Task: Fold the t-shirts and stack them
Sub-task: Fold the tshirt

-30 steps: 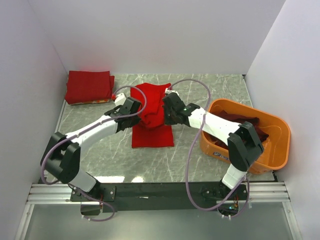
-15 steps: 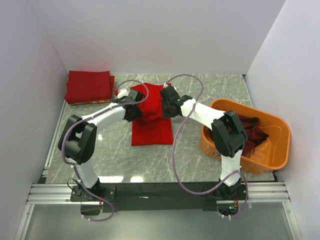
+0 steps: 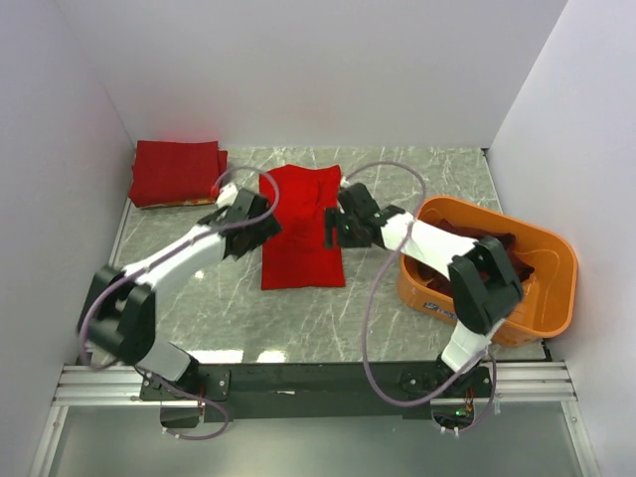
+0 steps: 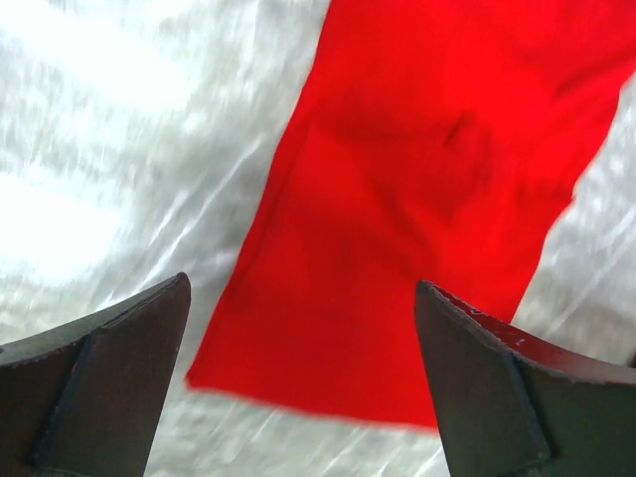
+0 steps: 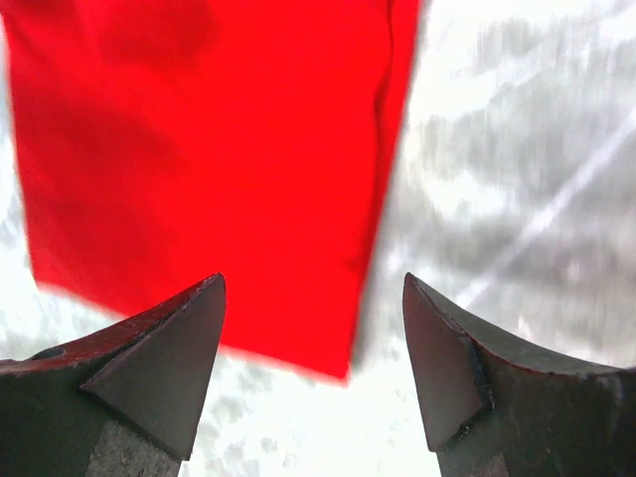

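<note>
I have two grippers in view, and both stand with fingers spread wide, holding nothing. The left gripper point(image 3: 262, 223) hangs over the left edge of a bright red t-shirt point(image 3: 301, 227). The right gripper point(image 3: 338, 225) hangs over that shirt's right edge.

This shirt is one folded oblong lying flat at the middle of the table point(image 3: 407, 179), its long side running from far edge to near edge.

Left wrist view: the cloth lies below and between the open fingers point(image 4: 109, 388).

Right wrist view: its right edge and near corner lie between the fingers point(image 5: 159, 368).

One folded red pile point(image 3: 177, 172) sits in the far left corner; I cannot count its layers. One orange tub point(image 3: 556, 248) stands at the right edge and holds dark maroon cloth point(image 3: 502, 256), number of pieces not readable.
</note>
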### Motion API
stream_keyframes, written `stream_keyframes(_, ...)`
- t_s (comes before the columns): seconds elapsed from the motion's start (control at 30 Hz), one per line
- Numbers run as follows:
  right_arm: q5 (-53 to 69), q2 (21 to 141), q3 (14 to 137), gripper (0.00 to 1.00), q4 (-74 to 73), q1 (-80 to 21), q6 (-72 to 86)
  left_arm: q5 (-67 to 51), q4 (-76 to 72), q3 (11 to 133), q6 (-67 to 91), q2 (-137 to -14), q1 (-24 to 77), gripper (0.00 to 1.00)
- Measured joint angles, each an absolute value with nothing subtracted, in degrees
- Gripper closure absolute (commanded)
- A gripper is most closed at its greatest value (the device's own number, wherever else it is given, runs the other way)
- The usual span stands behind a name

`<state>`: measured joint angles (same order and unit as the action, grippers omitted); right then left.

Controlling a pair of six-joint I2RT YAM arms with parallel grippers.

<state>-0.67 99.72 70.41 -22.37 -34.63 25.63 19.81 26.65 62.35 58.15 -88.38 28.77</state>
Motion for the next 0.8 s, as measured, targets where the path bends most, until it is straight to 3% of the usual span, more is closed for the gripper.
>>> stream_keyframes(0.17,2.9,92.7,60.8,0.23,-21.2,-34.9,26.5,14.3,23.1,47.7,58.7,-77.8,30.9,0.03)
stream_keyframes(0.33,5.3,89.1,54.8,0.25,-19.8,-36.1,26.6,10.3,20.4,39.7,60.4,-76.0,31.8,0.21)
stream_keyframes(0.5,6.8,89.3,52.3,0.33,-19.2,-36.8,26.5,9.6,18.7,38.0,61.2,-76.8,31.8,0.37)
stream_keyframes(0.67,7.5,91.1,52.2,0.38,-17.6,-36.8,26.5,8.8,16.8,38.5,61.6,-80.5,31.8,0.41)
stream_keyframes(0.77,7.8,92.9,52.2,0.40,-17.1,-36.8,26.7,8.7,14.9,38.6,62.2,-81.6,31.8,0.51)
stream_keyframes(0.8,7.9,93.5,52.1,0.41,-17.0,-36.8,26.7,8.6,14.5,38.6,62.3,-81.9,31.7,0.59)
